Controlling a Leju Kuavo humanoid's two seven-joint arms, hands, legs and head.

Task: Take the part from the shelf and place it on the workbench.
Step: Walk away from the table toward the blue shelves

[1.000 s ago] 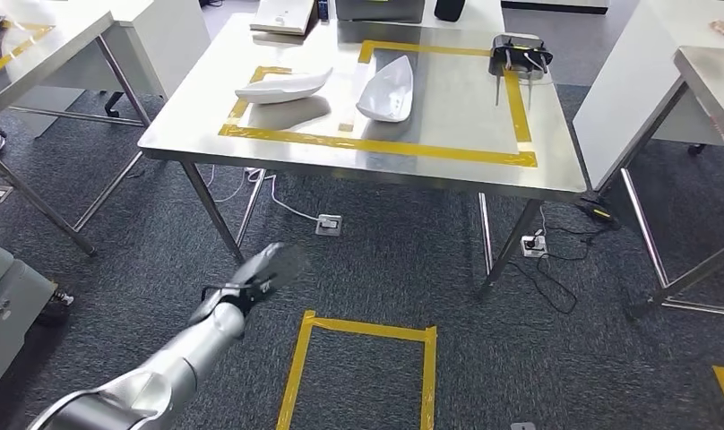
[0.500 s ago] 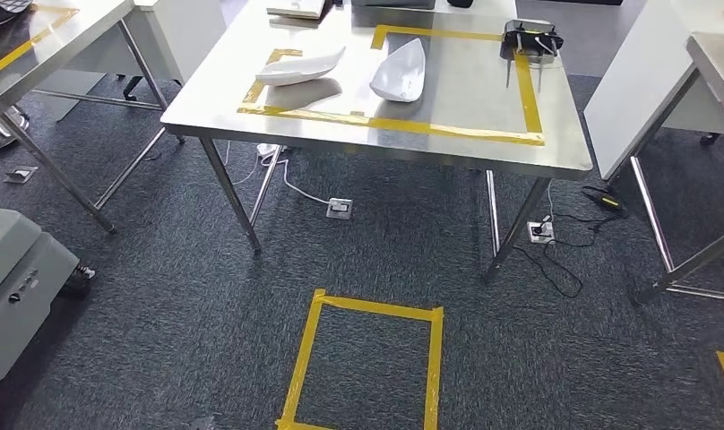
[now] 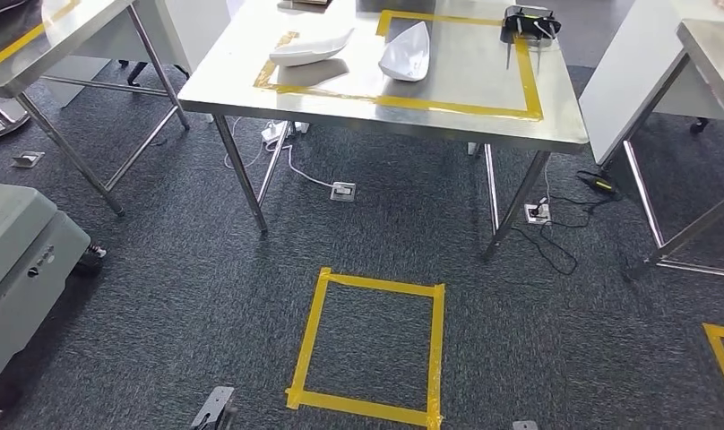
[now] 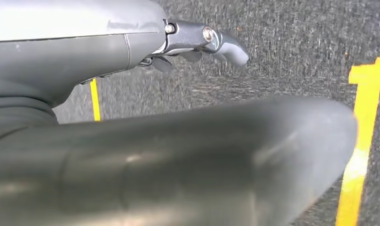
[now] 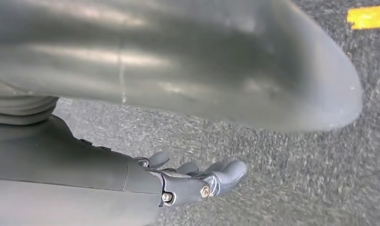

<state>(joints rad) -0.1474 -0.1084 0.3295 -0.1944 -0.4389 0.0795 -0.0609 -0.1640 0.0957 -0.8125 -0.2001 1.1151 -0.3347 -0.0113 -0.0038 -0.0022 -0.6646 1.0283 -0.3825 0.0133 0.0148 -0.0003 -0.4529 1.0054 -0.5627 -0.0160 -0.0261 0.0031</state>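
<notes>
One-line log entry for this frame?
left hand: empty, over carpet | right hand: empty | two white parts on workbench

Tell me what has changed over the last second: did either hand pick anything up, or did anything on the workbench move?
The left arm, raised over the carpet a second ago, has dropped out of the head view. The camera itself moved, so the whole scene shifted. Neither the left hand nor the right hand holds anything; both hang over the carpet. The two white parts lie as before inside the yellow tape on the workbench, the black device at its corner.
</notes>
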